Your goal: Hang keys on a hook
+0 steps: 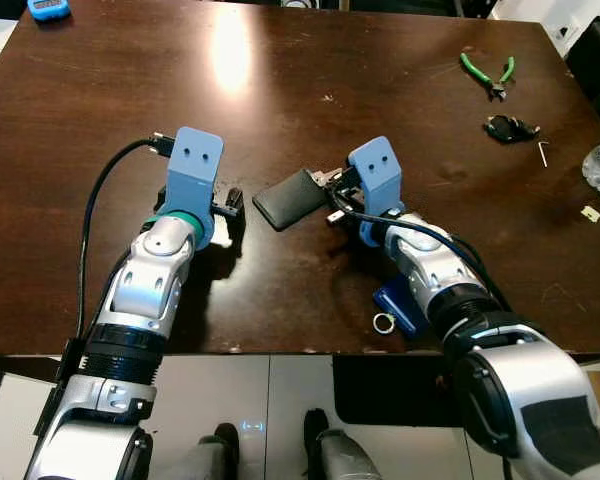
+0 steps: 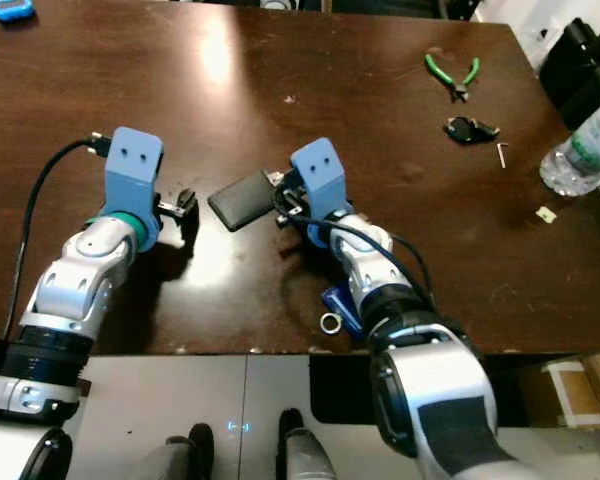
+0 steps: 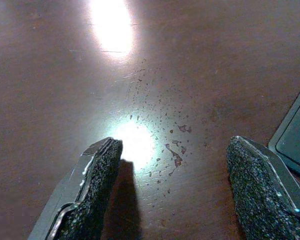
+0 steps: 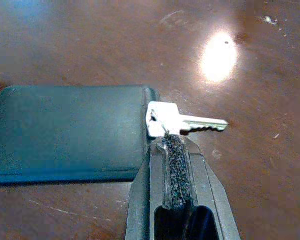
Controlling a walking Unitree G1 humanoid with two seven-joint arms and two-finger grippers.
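— Two black fingers of the right gripper (image 4: 172, 145) pinch a silver key (image 4: 182, 122). Where is it?
— Just above the brown table (image 1: 280, 110), beside a dark flat case (image 4: 65, 130).
— And the left gripper (image 3: 180, 185)?
— Spread wide, low over bare wood near that case.

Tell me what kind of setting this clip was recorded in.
Probably a home or office work table: a dark wooden tabletop with green-handled pliers, a hex key and a plastic water bottle on it. The right gripper pinches a silver key beside a flat dark case.
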